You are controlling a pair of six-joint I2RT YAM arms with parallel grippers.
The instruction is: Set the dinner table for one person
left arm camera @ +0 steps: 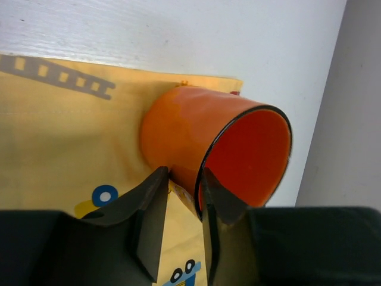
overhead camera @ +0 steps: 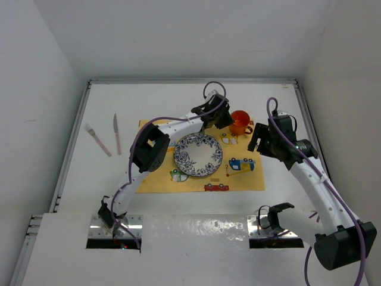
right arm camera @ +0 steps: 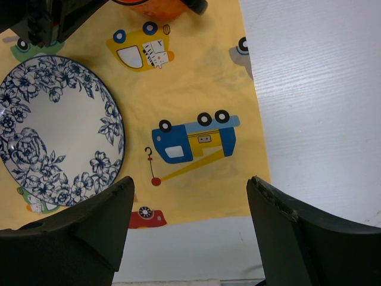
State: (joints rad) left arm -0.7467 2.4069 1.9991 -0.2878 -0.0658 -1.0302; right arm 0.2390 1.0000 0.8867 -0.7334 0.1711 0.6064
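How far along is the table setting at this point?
Done: the placemat lies on the dinner table with the plate on it. In hand: the left tool is letting go of the rim of the orange cup at the mat's far right corner; the right tool hangs open, empty. Left: fork and knife lie on bare table, left of the mat.

Fig. legend: no legible text, brands, labels or nos. in any view. Placemat shows vehicle pics only, e.g. crane truck; no lettering readable.
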